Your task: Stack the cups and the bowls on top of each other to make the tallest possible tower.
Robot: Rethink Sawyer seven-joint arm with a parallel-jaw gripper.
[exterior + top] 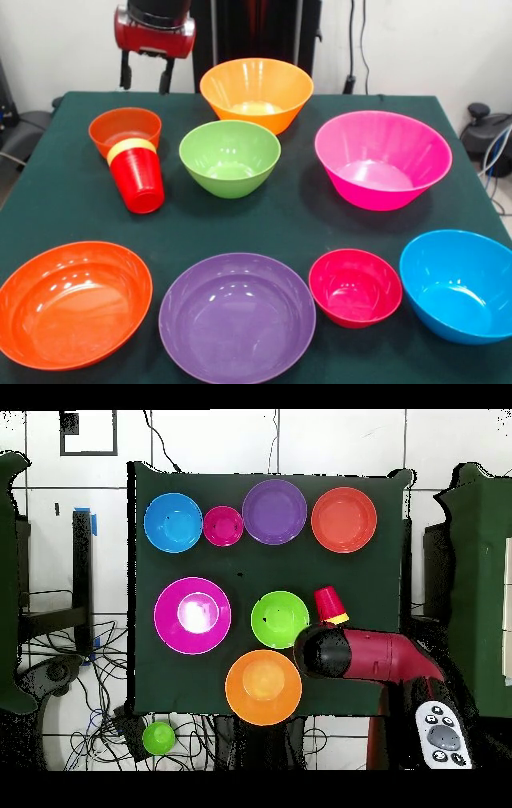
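pincer (145, 77) hangs with fingers apart, empty, behind the small orange bowl (125, 128) and red cup (139, 182).

The bowls (378, 159) and red cup (139, 182) look like glossy, smooth plastic; the table (68, 204) wears matt green cloth.

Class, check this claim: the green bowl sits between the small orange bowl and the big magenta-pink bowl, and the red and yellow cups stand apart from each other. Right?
Not quite. The front view shows the red cup and yellow cup nested together, tipped against the small orange bowl. The green bowl does sit between that bowl and the magenta-pink bowl.
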